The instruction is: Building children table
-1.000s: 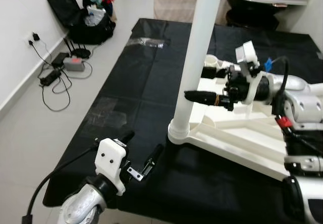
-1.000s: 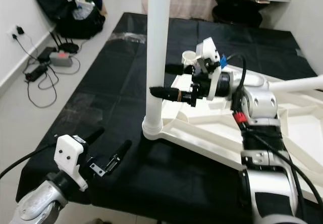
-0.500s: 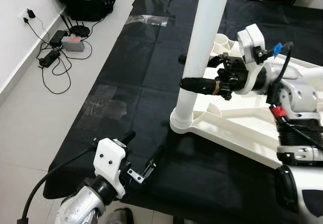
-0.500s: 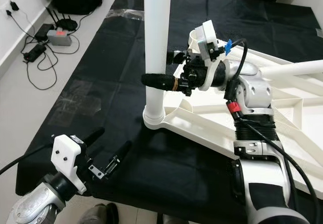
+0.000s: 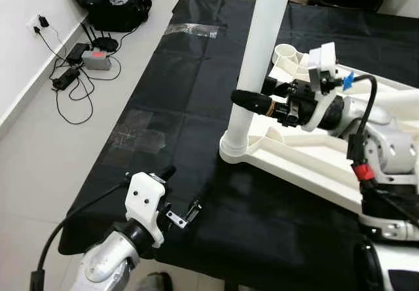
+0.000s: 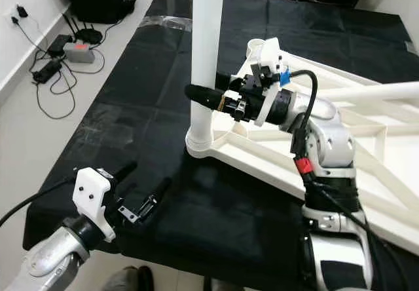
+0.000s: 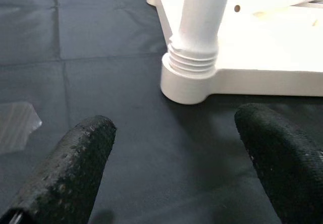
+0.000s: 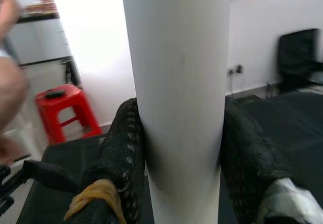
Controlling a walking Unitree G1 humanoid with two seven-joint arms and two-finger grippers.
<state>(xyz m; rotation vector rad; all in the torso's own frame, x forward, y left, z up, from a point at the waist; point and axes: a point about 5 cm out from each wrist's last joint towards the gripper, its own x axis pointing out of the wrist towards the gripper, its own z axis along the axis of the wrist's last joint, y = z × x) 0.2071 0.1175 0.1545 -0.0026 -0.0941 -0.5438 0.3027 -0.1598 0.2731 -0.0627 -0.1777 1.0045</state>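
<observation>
The white table leg (image 5: 260, 61) is standing upright in the corner socket (image 7: 189, 80) of the white tabletop frame (image 5: 308, 166), which is lying upside down on the black-covered surface (image 5: 190, 114). The right gripper (image 6: 208, 89) is reaching in from the frame's side and clasping the leg a little above the socket; its jaws are pinching the leg, one black finger (image 8: 123, 148) pressing on each side of it. The left gripper (image 5: 181, 194) is hovering over the surface near its front edge, well apart from the socket and touching nothing, with its jaws spread wide. Beyond the surface's far left corner, a black bag (image 5: 118, 6) is sitting on the floor, with cables (image 5: 72, 88) trailing along the wall beside it.
</observation>
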